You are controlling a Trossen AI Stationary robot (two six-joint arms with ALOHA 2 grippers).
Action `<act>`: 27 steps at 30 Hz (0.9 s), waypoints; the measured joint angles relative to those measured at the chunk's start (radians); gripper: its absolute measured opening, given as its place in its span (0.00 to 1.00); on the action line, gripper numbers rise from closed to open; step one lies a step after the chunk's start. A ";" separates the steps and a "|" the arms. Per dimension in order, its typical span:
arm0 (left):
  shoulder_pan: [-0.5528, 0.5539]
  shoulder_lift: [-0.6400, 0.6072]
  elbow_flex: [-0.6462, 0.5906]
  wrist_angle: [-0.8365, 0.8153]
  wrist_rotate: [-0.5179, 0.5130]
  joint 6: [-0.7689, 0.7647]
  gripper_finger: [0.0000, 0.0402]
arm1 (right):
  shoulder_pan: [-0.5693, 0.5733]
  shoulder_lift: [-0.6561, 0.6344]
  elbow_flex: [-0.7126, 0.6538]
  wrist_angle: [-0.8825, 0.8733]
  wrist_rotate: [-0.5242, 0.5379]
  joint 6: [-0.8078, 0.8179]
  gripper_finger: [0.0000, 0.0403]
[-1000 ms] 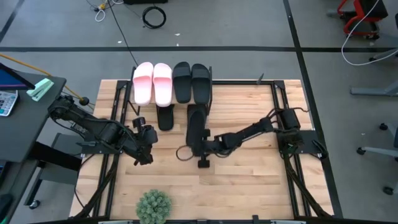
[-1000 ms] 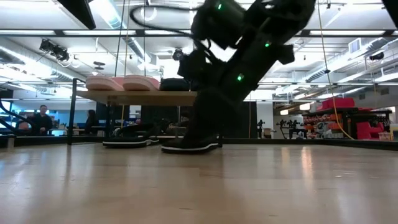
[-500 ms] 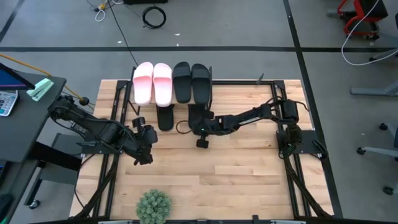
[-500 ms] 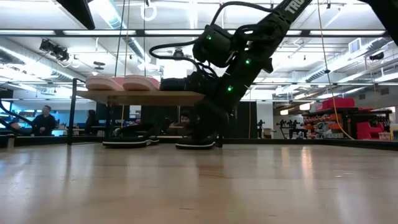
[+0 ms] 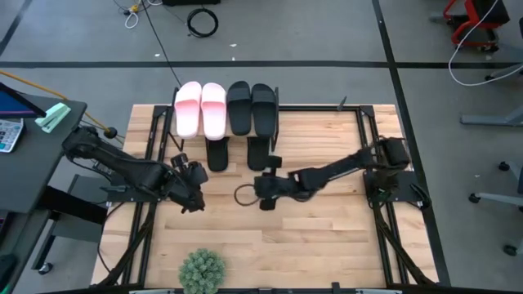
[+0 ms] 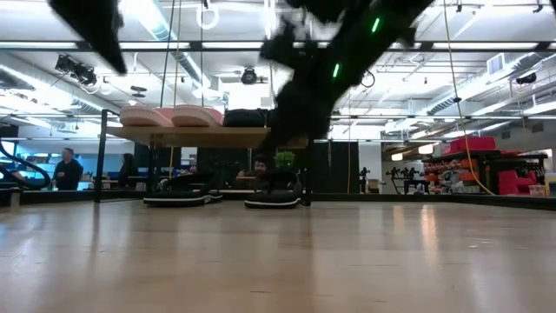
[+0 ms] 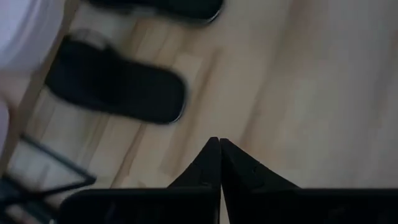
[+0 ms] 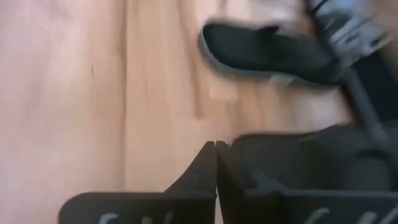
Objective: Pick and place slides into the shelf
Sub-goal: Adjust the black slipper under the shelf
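The shelf (image 5: 227, 122) stands at the table's far edge. Two pale pink slides (image 5: 201, 109) and two black slides (image 5: 252, 107) rest on its top board (image 6: 200, 136). Two thinner black slides lie flat on the table under it, one at the left (image 5: 217, 153) and one at the right (image 5: 258, 152), and both show in the low view (image 6: 272, 200). My right gripper (image 5: 258, 186) is shut and empty, just near of the right thin slide (image 8: 311, 155). My left gripper (image 5: 196, 176) is shut and empty, near of the left thin slide (image 7: 118, 87).
A potted green plant (image 5: 201, 271) stands at the table's near edge. Black frame rails (image 5: 369, 139) run along the table's left and right sides. A cable loop (image 5: 243, 196) hangs beside my right gripper. People show in the room beyond the table (image 6: 65, 167).
My right gripper has gone toward the far edge with the right thin black slide, which has slid along the table until it lies under the shelf. The gripper has then drawn back toward the near edge, leaving the slide there.
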 joint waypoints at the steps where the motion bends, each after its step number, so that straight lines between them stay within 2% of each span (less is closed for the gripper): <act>1: 0.010 0.000 -0.034 0.006 -0.010 -0.023 0.01 | 0.019 -0.032 0.000 -0.006 0.019 -0.008 0.01; 5: 0.063 0.000 -0.181 0.105 -0.040 -0.056 0.01 | 0.091 -0.174 0.000 0.000 0.089 -0.011 0.01; 13: 0.255 0.000 -0.395 0.394 -0.038 0.027 0.01 | 0.207 -0.399 0.001 -0.006 0.094 0.032 0.03; 19: 0.428 0.000 -0.457 0.622 0.071 0.169 0.01 | 0.275 -0.426 0.001 -0.017 0.087 0.057 0.02; 27: 0.602 0.000 -0.462 0.638 0.084 0.234 0.01 | 0.288 -0.423 0.001 -0.028 0.098 0.022 0.02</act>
